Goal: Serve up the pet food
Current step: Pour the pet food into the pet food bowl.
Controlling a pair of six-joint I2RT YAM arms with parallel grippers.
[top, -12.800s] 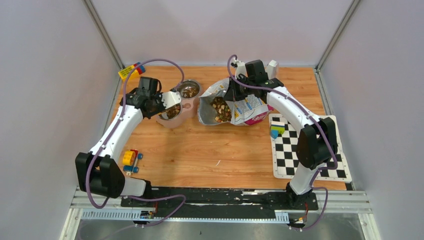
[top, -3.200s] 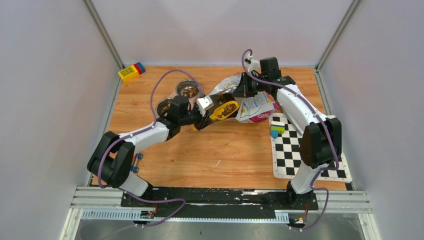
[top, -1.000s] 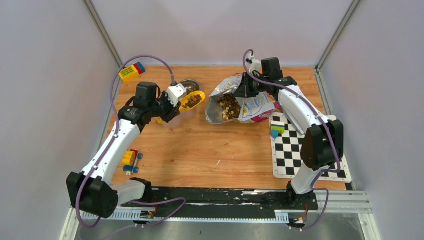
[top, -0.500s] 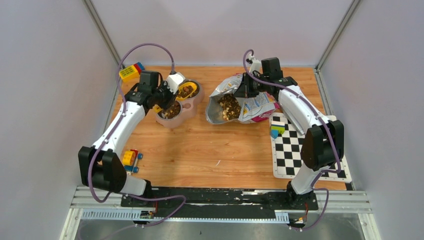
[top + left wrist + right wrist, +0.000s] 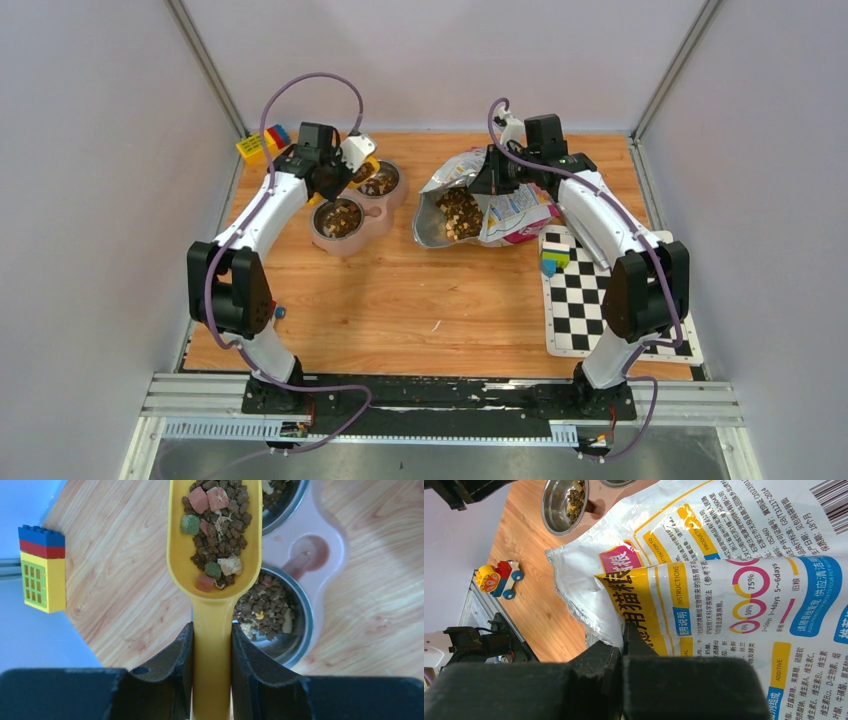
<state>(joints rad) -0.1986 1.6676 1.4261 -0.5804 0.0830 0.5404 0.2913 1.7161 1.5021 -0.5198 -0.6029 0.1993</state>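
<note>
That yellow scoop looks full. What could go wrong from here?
The yellow scoop, heaped with kibble in the left end effector, seems partly over the table beside the pink double bowl; tipping here could spill some. The right end effector pinches the bag at its edge and might slip.

Bright, even, diffuse light fell from overhead, so the wooden table (image 5: 400, 300) showed only faint, soft-edged shadows. The overhead view was slightly soft, and its frame posts (image 5: 205, 65) splayed outward toward the edges. In the left wrist view the kibble (image 5: 217, 525) in the scoop (image 5: 212, 605) was crisp, the steel bowl (image 5: 300, 625) rim carried a mild sheen, and the left gripper's fingers (image 5: 167, 672) were dark and blurred — in the right wrist view the bag (image 5: 734, 580) print read sharply under a pale glare, with the right gripper's fingers (image 5: 594, 680) black and out of focus.
</note>
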